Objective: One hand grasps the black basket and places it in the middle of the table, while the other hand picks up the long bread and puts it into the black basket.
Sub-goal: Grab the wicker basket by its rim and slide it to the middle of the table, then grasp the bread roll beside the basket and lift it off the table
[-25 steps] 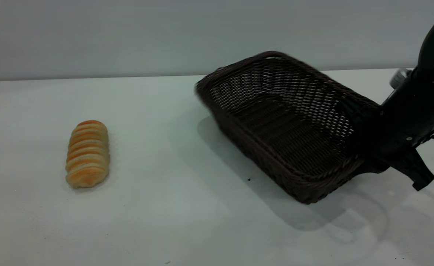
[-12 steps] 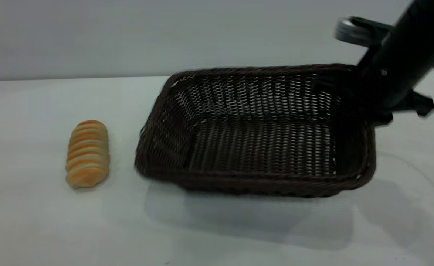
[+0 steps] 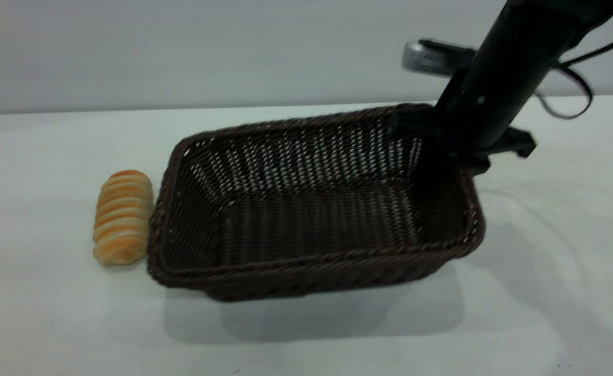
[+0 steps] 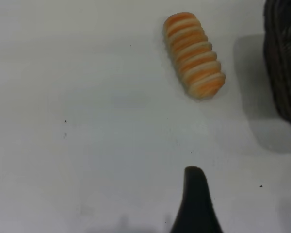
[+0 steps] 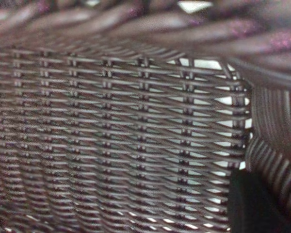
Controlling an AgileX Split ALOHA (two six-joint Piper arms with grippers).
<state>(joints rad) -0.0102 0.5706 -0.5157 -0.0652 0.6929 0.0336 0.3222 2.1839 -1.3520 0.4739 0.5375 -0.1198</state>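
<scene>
The black basket (image 3: 311, 209) is held by its far right rim corner in the pinching right gripper (image 3: 442, 151), its long axis across the table (image 3: 50, 324), beside the long bread (image 3: 124, 216), which points front to back; the left gripper (image 4: 196, 204) is only partly seen, so its state cannot be told.

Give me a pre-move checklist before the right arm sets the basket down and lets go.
1. Right gripper clamped on the black basket at its far right rim: ok.
2. Basket bottom flat on the table: not ok; a shadow shows beneath it.
3. Basket near mid-table: ok.
4. Gap between basket and the long bread: not ok, rim almost touches it.
5. Basket empty: ok.
6. Left gripper clear of the bread: ok.
</scene>
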